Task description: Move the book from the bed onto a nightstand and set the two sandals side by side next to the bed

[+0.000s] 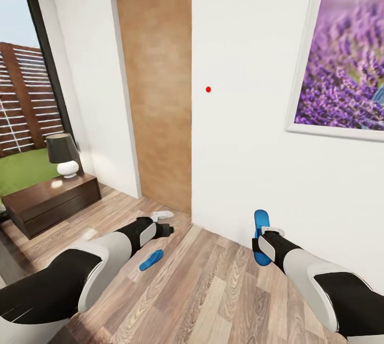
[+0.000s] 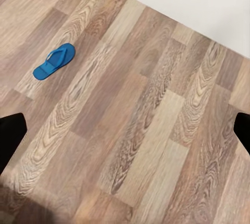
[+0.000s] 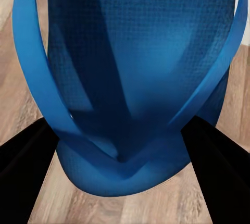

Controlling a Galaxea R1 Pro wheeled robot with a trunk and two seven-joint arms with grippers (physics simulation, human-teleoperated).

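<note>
We face a white wall (image 1: 245, 136) of the bedroom, with a brown wooden door (image 1: 157, 88) set in it to the left and a white-framed picture of purple lavender (image 1: 344, 56) hanging at the far right. A small red dot (image 1: 208, 89) sits on the wall between door and picture. The wall corner juts forward just right of the door, close ahead of both our arms.

Our right pincer (image 1: 262, 237) is clamped on one bright blue flip-flop sandal (image 1: 261, 226), held upright near the wall with its end pointing up. In the right wrist view the sandal held in the pincer (image 3: 135, 78) shows its textured sole and blue toe straps, with the dark fingers (image 3: 219, 172) on either side of its narrow end and the plank floor behind.

The second blue flip-flop sandal (image 1: 151, 260) lies flat on the brown wood-plank floor (image 1: 213, 285), just beside our left forearm and to the near side of the door. Our left pincer (image 1: 166, 225) hangs over the floor near the door's foot; its fingers (image 2: 10, 135) stand wide apart with only planks between them, and the left wrist view shows this lying sandal (image 2: 54, 61) well off to one side.

At the far left a long dark-brown wooden cabinet (image 1: 50, 202) carries a table lamp with a black shade and white base (image 1: 63, 154), beside a tall dark-framed window (image 1: 24, 93) onto grass and a slatted fence.
</note>
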